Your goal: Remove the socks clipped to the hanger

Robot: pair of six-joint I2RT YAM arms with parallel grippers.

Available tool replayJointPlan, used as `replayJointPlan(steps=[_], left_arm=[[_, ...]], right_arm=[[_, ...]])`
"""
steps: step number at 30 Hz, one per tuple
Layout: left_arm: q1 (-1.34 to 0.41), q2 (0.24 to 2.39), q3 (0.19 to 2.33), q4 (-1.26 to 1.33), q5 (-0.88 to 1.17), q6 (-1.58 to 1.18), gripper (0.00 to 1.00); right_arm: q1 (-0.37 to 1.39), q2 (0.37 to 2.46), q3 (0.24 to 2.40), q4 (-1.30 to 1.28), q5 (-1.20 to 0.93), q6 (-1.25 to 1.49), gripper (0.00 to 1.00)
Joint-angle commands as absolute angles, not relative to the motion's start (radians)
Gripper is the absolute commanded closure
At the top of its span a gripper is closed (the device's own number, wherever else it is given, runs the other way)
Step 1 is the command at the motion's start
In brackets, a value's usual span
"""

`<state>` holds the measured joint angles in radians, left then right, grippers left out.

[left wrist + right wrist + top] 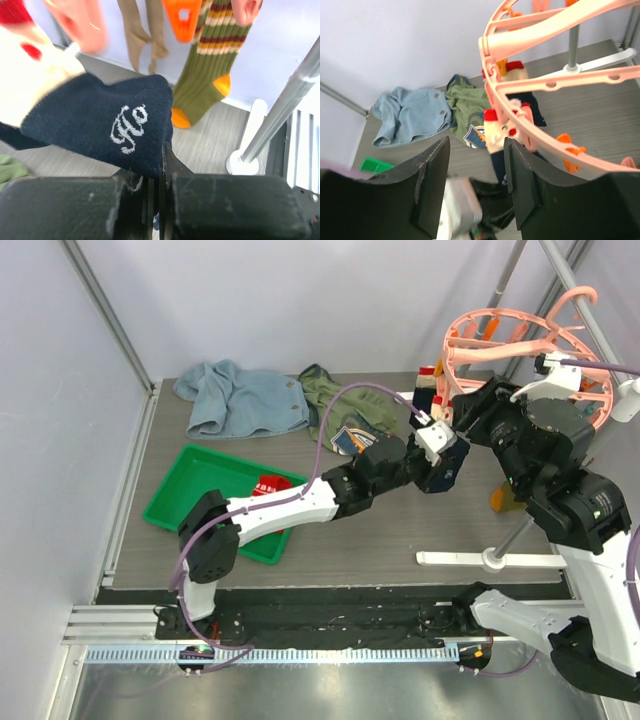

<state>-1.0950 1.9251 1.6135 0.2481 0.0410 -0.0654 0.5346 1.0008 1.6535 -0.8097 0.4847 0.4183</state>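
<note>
Sock in hand: a dark navy knit sock with a white script monogram is pinched at its toe end between the left fingers, which are shut tight on the fabric. Its cream-and-red cuff runs up toward the round salmon-pink plastic hanger; whether a clip has it there, cannot tell, blurred. Beside it hang an olive ribbed sock with orange heel and toe and a pair of thin tan socks. Right fingers half open, holding nothing, just beside the hanger's ring. Judgement: the sock is light, soft and stretchy, so it will lengthen before it lets go; a grip nearer the cuff would waste less travel and tug the ring less. The hanger looks free to swing, so the right arm may need to steady it. Room: grey metal rack pole close on the right; open bench toward the green plastic tray, where a red sock lies.
</note>
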Motion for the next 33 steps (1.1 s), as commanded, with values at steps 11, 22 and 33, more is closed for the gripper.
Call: replayJointPlan(steps=[11,22,33], left_arm=[[-1.227,1.87,1.569,0.39,-0.354,0.146,1.0],[-1.316,1.885,1.559,0.463,-0.512,0.304,1.0],[-1.368,1.907,1.565,0.485,-0.601,0.431,1.0]], right_arm=[[0.535,1.167,1.835,-0.888,0.519,0.373,0.44],[0.534,1.158,1.825,-0.98,0.646,0.368,0.47],[0.535,1.16,1.818,-1.086,0.683,0.4,0.48]])
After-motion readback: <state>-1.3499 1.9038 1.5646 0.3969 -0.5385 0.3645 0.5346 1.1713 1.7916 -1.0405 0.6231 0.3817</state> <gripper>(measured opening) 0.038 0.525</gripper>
